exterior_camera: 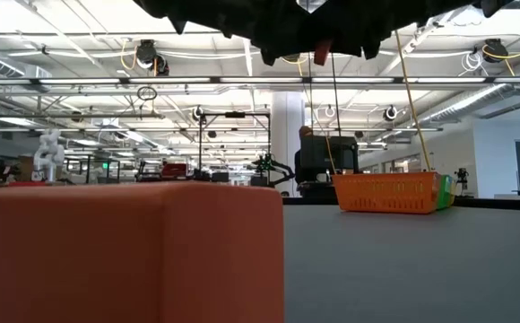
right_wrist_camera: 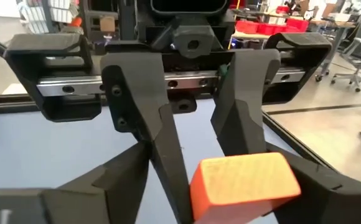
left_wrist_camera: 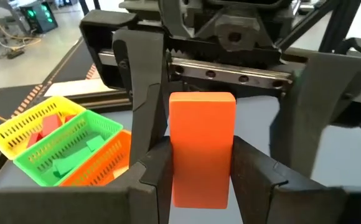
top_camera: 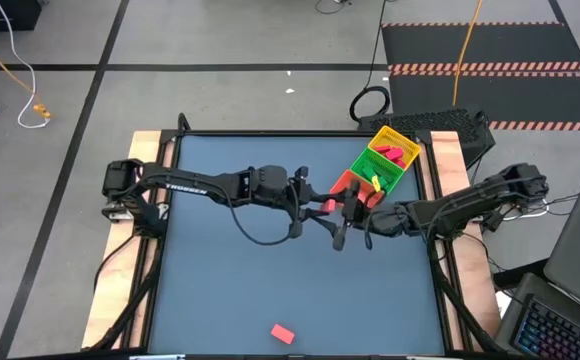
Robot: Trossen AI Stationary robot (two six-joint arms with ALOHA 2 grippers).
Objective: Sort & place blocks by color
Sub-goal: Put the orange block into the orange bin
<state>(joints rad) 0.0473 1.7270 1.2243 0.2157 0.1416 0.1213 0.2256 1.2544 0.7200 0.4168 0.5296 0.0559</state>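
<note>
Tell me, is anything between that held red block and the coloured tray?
Nothing visible does. The left gripper holds the red block in the air beside the tray; only the right gripper, open around it, is near.

Bright, even overhead light; blurred near block (exterior_camera: 125,251).

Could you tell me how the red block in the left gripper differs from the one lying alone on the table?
The held block is off the table, clamped in the left gripper; the loose block lies flat, untouched. The held block is close to the tray; the loose block is far from it. Both are red bars.
</note>
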